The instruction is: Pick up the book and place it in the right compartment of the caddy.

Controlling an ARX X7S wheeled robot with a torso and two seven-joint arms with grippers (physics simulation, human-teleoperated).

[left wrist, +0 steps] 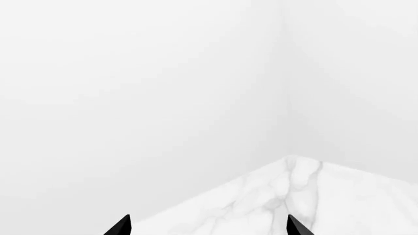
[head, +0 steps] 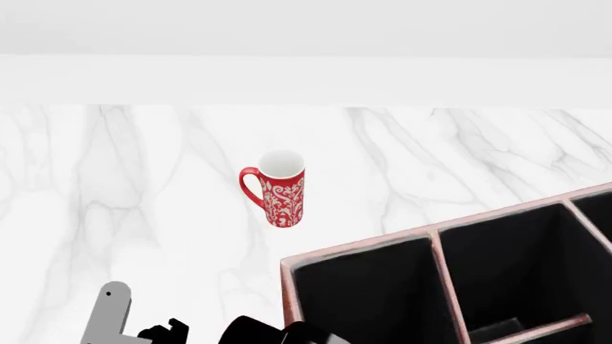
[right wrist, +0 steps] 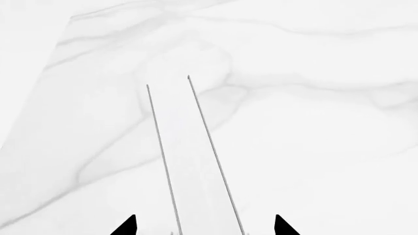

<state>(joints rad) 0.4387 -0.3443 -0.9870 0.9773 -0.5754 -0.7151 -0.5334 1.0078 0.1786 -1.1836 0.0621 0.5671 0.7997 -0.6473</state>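
The book point(right wrist: 189, 161) shows only in the right wrist view. It is seen edge-on as a white strip of page edges between two thin dark cover lines, running away over the marble. My right gripper point(right wrist: 205, 227) is open, with one black fingertip point(right wrist: 127, 226) on each side of the book and a gap between each tip and the covers. The caddy point(head: 359, 251), reddish-brown with a black interior and dividers, stands at the lower right of the head view. My left gripper point(left wrist: 209, 227) is open and empty over a table corner point(left wrist: 290, 159). Neither gripper's jaws show in the head view.
A red patterned mug point(head: 279, 190) stands upright mid-table, up and to the left of the caddy. A white wall runs along the table's far edge point(head: 306, 106). My left arm's grey link point(head: 110, 315) and black parts point(head: 272, 333) sit at the head view's bottom.
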